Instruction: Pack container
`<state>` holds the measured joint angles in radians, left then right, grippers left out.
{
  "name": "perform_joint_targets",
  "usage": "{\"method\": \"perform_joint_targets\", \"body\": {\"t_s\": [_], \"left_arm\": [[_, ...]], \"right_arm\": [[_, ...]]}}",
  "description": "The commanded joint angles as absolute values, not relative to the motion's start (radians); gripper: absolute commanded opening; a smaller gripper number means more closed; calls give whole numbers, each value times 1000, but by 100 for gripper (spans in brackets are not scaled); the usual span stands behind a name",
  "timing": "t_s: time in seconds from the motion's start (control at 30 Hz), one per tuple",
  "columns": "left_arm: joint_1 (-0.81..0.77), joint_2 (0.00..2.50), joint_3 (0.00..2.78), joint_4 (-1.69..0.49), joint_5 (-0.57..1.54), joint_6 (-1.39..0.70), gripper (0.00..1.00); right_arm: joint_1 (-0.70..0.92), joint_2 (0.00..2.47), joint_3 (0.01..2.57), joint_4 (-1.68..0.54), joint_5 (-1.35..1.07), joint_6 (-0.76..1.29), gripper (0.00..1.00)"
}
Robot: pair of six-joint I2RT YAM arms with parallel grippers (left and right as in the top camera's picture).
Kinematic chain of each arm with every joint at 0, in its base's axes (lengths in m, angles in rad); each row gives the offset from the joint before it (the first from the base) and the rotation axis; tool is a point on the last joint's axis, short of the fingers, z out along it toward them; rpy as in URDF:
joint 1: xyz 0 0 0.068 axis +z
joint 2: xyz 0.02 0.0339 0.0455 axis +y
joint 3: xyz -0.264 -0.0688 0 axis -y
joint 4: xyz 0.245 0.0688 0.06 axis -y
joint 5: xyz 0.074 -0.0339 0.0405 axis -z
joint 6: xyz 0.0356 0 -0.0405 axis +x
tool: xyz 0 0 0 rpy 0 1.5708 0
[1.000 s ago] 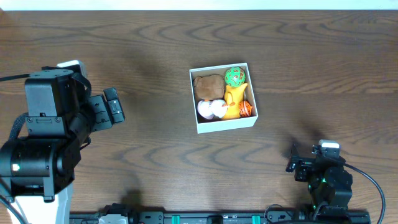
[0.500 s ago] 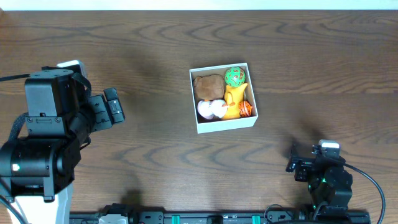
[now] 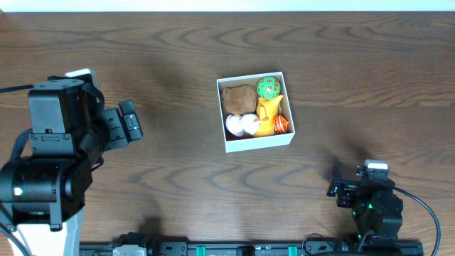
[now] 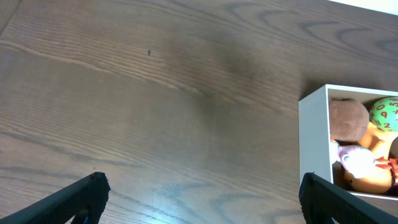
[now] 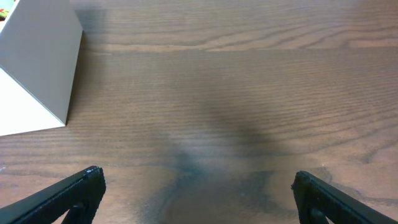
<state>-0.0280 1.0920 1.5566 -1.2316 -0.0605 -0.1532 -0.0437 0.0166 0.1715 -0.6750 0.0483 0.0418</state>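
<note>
White container (image 3: 259,141) sits well apart from left gripper (image 4: 202,188) and right gripper (image 5: 197,180), both spread wide; orange toy (image 3: 283,125) perhaps half-hidden.

Dark brown wood-grain table (image 3: 178,57), white strip along its far edge (image 3: 227,5), black rail at near edge (image 3: 234,250)

— Did you read any text or number there?
— No, I did not. I saw only red marks on the green ball (image 4: 385,115) in the container (image 4: 313,134), too blurred to read.
</note>
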Motion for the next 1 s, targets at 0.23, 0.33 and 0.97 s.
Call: {"method": "perform_joint_targets", "body": {"t_s": [0.23,0.33,0.97], "left_arm": [[-23,1092,1567,-1234,-76,-147,98],[-23,1092,1567,-1234,-76,-147,98],[-23,672,1076,-730,-98,-80,98]], "right_arm": [[-53,6,157,-670,48,55,99],[-53,6,157,-670,48,55,99],[-53,6,157,-670,48,55,99]]}}
